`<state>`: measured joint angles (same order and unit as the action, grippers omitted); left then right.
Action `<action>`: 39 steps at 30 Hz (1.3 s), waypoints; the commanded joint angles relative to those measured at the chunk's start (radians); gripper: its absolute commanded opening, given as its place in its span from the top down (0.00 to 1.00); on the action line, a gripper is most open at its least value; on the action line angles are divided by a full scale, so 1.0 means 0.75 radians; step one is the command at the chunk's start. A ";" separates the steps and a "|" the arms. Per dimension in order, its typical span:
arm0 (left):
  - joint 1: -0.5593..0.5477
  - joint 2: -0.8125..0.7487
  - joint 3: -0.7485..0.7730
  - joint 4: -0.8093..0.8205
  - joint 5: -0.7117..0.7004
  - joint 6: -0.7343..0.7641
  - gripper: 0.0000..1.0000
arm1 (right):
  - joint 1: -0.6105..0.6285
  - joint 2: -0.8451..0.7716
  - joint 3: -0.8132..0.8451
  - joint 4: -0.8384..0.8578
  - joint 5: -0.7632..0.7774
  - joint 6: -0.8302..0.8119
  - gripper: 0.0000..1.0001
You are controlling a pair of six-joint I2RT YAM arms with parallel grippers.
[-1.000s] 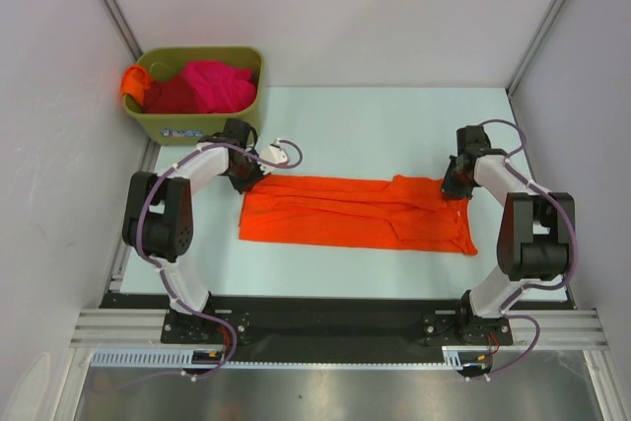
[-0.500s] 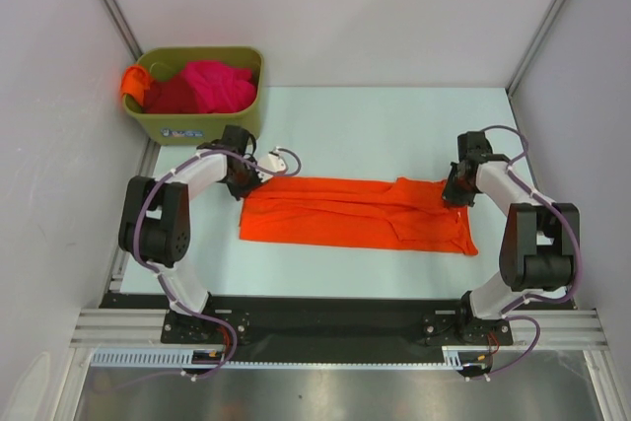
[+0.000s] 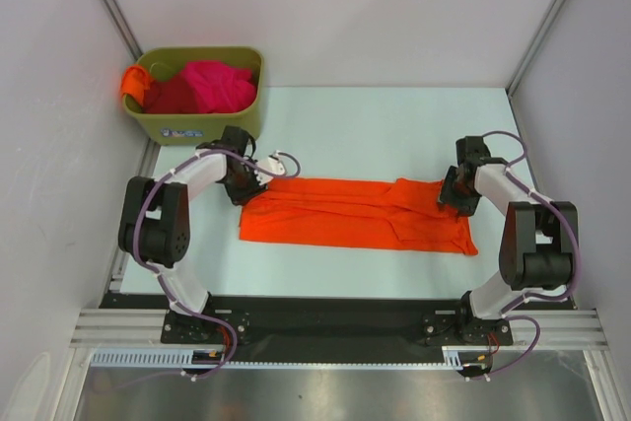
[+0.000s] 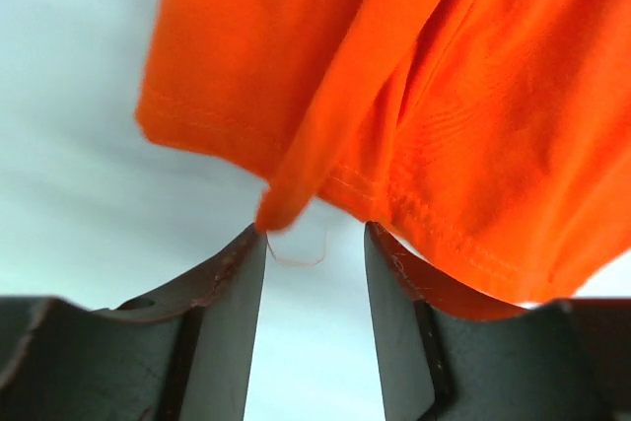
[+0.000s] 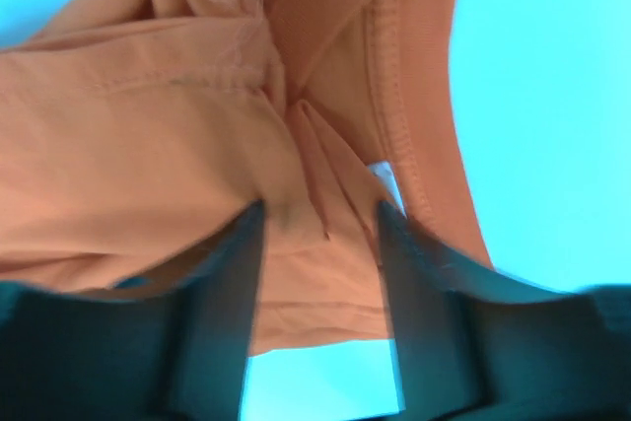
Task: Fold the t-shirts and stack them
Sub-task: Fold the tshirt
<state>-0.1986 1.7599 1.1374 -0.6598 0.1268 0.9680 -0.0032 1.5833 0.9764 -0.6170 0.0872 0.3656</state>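
A bright orange t-shirt [image 3: 355, 214] lies on the table as a long flat band folded lengthwise. My left gripper [image 3: 254, 182] is at its far left corner. In the left wrist view that gripper [image 4: 315, 234] is open, with bare table in the gap and the shirt's hem [image 4: 424, 125] hanging loose just past the fingertips. My right gripper [image 3: 454, 196] is at the far right corner. It too is open [image 5: 320, 216], standing over the rumpled cloth [image 5: 148, 135] and gripping none of it. More t-shirts, magenta-pink [image 3: 219, 84], dark red [image 3: 170, 96] and orange [image 3: 132, 81], are piled in the bin.
The olive-green bin [image 3: 200, 123] stands at the table's far left corner, close behind the left arm. White walls enclose the table on the left, the right and the far side. The black base rail [image 3: 325, 317] runs along the near edge.
Both grippers were shut on the shirt's far corners and now stand open. The cloth has dropped out of them onto the table. The arms have barely shifted.
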 commanded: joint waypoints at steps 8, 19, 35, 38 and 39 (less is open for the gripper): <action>0.009 -0.044 0.441 -0.299 0.317 -0.184 0.46 | -0.089 -0.252 0.048 -0.206 0.164 0.093 0.34; -0.007 0.228 0.426 0.172 -0.122 -0.522 0.46 | -0.296 -0.373 -0.340 0.010 -0.087 0.406 0.44; -0.038 0.084 0.001 0.070 -0.022 -0.293 0.46 | -0.307 0.001 -0.214 0.264 0.009 0.306 0.93; -0.050 0.032 -0.040 -0.012 0.035 -0.274 0.45 | -0.296 0.149 -0.028 0.297 -0.002 0.241 0.97; -0.058 0.020 -0.054 -0.030 0.076 -0.272 0.45 | -0.280 0.220 0.019 0.307 -0.004 0.222 0.98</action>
<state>-0.2230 1.8149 1.1458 -0.5217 0.0837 0.7269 -0.2287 1.6070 0.9035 -0.6762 0.0372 0.5724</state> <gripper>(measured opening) 0.546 0.163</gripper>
